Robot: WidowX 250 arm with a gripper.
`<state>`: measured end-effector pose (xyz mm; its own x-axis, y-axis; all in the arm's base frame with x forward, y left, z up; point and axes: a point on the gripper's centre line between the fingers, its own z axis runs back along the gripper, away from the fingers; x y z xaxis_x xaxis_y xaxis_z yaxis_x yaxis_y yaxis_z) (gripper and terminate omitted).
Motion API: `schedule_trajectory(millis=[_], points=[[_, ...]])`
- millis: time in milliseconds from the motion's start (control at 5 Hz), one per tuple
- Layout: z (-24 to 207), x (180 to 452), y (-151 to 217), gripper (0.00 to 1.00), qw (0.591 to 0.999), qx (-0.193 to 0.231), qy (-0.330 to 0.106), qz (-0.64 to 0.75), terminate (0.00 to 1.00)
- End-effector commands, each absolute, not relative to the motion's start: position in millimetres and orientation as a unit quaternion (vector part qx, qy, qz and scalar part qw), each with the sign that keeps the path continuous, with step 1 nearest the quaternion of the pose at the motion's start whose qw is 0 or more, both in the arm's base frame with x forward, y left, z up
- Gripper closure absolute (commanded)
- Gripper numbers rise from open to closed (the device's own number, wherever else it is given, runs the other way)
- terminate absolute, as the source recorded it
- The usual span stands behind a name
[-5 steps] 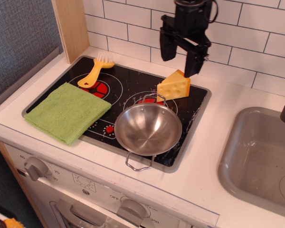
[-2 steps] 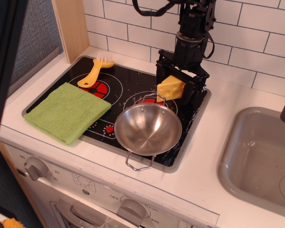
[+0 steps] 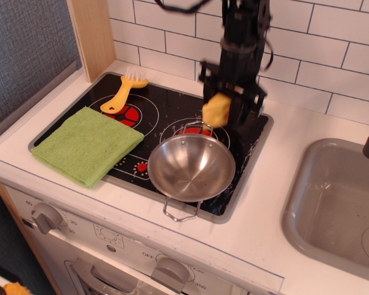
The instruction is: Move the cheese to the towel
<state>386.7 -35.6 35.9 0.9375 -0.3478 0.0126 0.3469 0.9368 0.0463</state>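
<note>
White tiles back a black stove surface (image 3: 172,107); knob panel reads "OFF". Fingers (image 3: 241,104) grip the cheese (image 3: 216,109) above the steel pan (image 3: 191,167). Towel (image 3: 86,145) lies left, beside a brush (image 3: 124,90).

Stood against a wall of white tiles (image 3: 332,37) laid like bricks with grey grout. Was a white toy-kitchen bench (image 3: 277,203) with a black hob (image 3: 166,110) set in it and a grey sink (image 3: 338,203) at the right. Had a pale wooden post (image 3: 92,34) at the back left, grey fabric (image 3: 24,55) beyond it. Carried knobs (image 3: 46,216) along the white front panel below.
</note>
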Motion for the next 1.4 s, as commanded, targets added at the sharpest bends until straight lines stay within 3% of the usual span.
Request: schedule_trajectory(millis=[0, 400, 800, 1200], points=[[121.6, 364.0, -5.5, 1.0, 0.993, 0.03, -0.089, -0.064, 0.0], [105.6, 306.0, 66.4, 1.0, 0.997, 0.032, -0.045, 0.045, 0.0], [57.5, 292.8, 107.7, 1.0, 0.998, -0.002, -0.062, 0.012, 0.0], [44.7, 289.8, 118.5, 1.0, 0.997, -0.017, -0.075, -0.014, 0.0]])
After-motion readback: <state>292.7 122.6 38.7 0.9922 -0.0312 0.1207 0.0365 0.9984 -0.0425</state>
